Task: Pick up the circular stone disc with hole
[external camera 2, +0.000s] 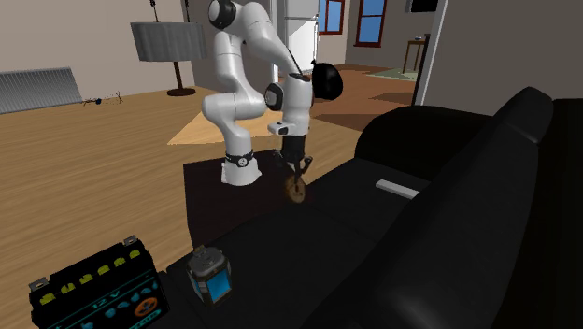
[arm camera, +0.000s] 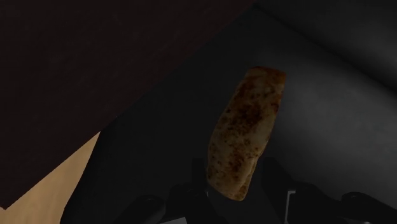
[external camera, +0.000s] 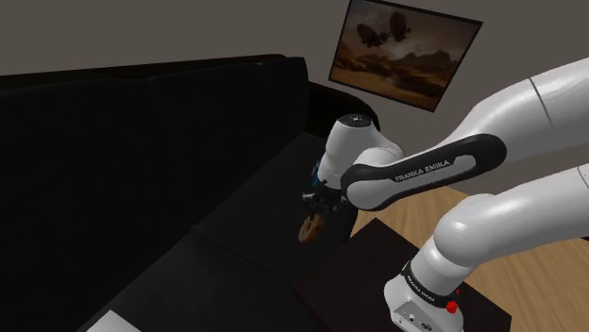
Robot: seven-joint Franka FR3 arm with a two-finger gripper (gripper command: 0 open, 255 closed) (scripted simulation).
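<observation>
Shoulder view: the white arm reaches down over the black sofa (external camera: 142, 189). Its all-black hand (external camera: 319, 206) hangs just over the seat, near the seat's front edge and beside the dark box stand (external camera: 378, 273). The mottled brown, circular stone disc (external camera: 309, 229) hangs on edge under the hand.

Second exterior view: the hand (external camera 2: 295, 168) points straight down with the disc (external camera 2: 294, 188) hanging below it. I cannot tell whether the disc clears the cushion.

Wrist view: the hand (arm camera: 232, 181) is clenched on the disc (arm camera: 245, 127), with its fingers (arm camera: 198, 191) pressing the two flat faces and catching only the part nearest the hand. I judge the disc rigid, dense and heavy for its bulk. Its rough faces should give good friction, but it is likely to chip if dropped. Held this close to the rim it could pivot, so a deeper hold nearer the hole would be steadier.
</observation>
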